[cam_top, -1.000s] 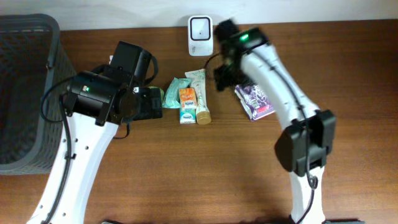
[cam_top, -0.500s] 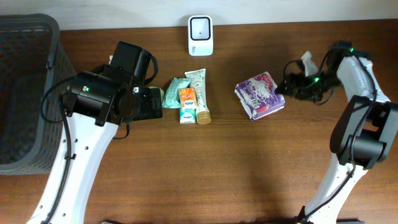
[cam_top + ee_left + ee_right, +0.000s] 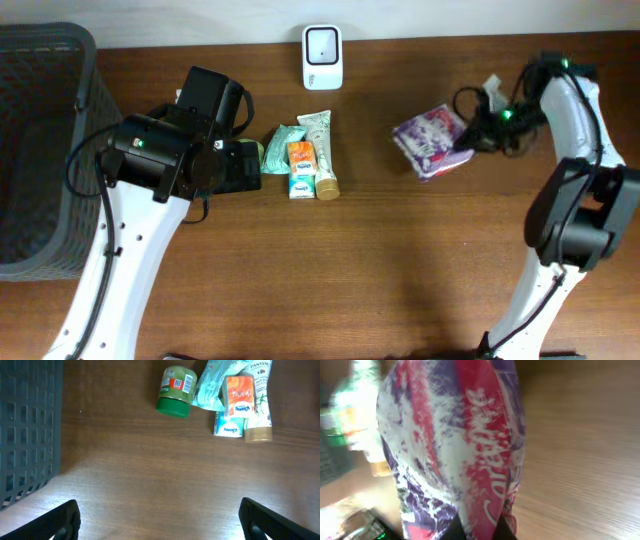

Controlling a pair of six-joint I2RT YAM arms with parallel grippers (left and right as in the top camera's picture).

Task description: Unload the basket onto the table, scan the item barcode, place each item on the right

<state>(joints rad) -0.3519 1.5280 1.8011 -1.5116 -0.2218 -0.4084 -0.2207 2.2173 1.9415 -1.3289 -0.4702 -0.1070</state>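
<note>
Table (image 3: 330,270) of dark wood carries everything, with one grey basket (image 3: 40,150) at its left end and two arms over it. What has changed is on the right. A moment ago the purple packet (image 3: 430,142) lay flat and the right tool (image 3: 468,137) stood wide open just beside it. Now that tool has clamped down tight on the packet's right edge, and the packet sits tilted and nearer the arm than before. The right wrist view is filled with its purple, red and white wrapper.

I judge that the pickup is done and the scan itself is not. The packet is well apart from the one white scanner (image 3: 322,57) at the table's far edge, and no barcode shows on any face in view. The packet will likely need carrying over and turning.

The left tool (image 3: 160,522) has not moved; it hangs spread wide and empty over bare wood.

Counted, the goods come to six. One is the held packet, and five lie clustered near the scanner:
- one green-lidded jar (image 3: 175,394)
- one teal pouch (image 3: 212,385)
- one orange-and-white pack (image 3: 235,405)
- one blue-and-white pack
- one cream tube (image 3: 258,405)
</note>
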